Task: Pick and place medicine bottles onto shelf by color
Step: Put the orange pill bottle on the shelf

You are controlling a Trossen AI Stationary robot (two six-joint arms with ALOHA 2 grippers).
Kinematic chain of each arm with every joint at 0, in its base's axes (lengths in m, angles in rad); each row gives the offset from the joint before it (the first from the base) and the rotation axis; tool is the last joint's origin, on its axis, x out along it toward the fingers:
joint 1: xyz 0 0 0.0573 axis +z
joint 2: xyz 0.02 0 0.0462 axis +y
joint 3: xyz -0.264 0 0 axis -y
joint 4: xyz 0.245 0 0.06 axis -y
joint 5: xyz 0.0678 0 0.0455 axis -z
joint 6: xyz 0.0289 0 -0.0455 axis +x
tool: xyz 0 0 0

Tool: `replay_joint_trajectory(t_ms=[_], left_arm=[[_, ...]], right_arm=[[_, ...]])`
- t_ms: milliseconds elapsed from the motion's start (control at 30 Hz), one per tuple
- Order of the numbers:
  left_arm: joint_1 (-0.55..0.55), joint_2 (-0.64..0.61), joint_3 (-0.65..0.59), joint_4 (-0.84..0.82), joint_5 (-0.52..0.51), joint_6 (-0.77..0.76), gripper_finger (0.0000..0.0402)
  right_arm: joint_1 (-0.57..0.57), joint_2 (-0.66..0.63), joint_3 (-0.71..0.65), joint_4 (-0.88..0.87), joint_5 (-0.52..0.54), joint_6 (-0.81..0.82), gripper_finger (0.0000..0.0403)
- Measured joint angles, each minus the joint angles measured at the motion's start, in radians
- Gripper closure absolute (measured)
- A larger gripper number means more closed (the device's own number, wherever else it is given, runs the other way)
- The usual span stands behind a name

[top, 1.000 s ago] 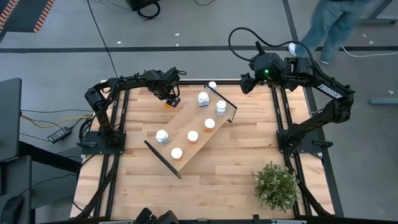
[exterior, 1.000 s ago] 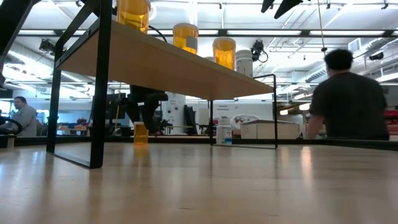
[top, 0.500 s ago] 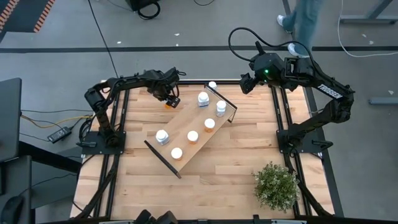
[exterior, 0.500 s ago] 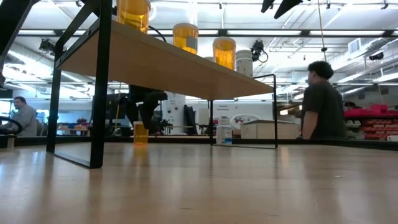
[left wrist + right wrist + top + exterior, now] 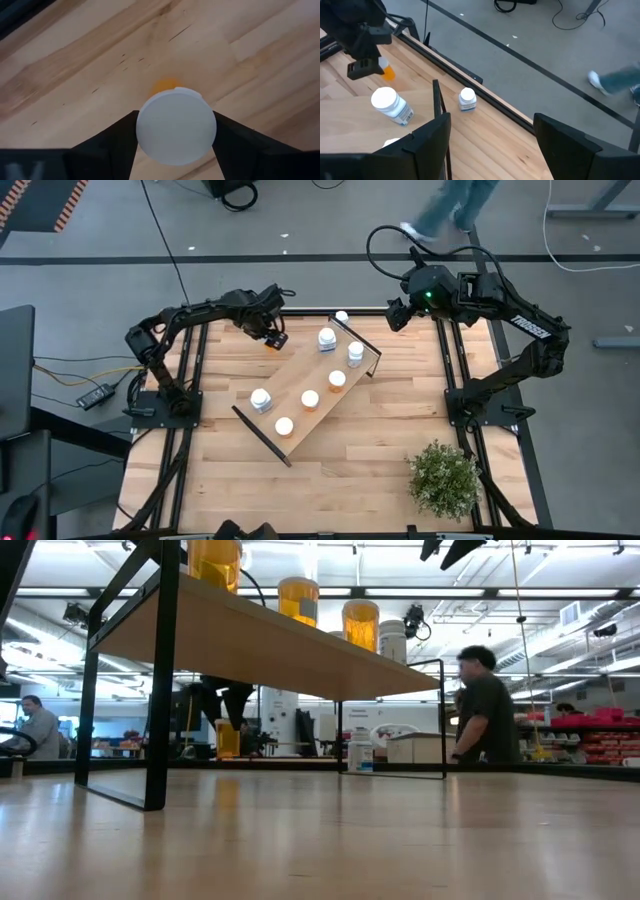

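- High view: the long light-wood shelf with thin dark end panels lies diagonally on the slatted wooden counter. Six white-capped medicine bottles stand on it. The left tool sits just off the shelf's far-left side, clenched around a small orange-bodied bottle with a round white cap. A lone white-bodied bottle stands on the counter just beyond the shelf's far end panel. The right tool hangs past that same end, near the counter's far edge, fingers spread and holding nothing. A green potted plant stands well away from the shelf at the near right corner.
- Low view: the shelf fills the upper frame with orange bottles on top; beneath it, far back, the left tool holds the orange bottle clear of the counter. A person stands behind.
- Left wrist view: both dark fingers press the bottle's white cap from either side.
- Right wrist view: spread fingers frame the lone white bottle beside the shelf's end panel.
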Motion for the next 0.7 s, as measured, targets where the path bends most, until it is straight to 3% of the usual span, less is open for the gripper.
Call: replay_joint_trajectory(t_ms=[600,700], left_arm=[[-0.001,-0.174,0.003,-0.029,0.045,-0.053,0.0172],[-0.011,-0.189,0.054,-0.088,0.052,-0.047,0.0179]], right_arm=[[0.0,0.0,0.0,0.0,0.003,-0.024,0.0111],[0.0,0.0,0.0,0.0,0.003,-0.026,0.0111]])
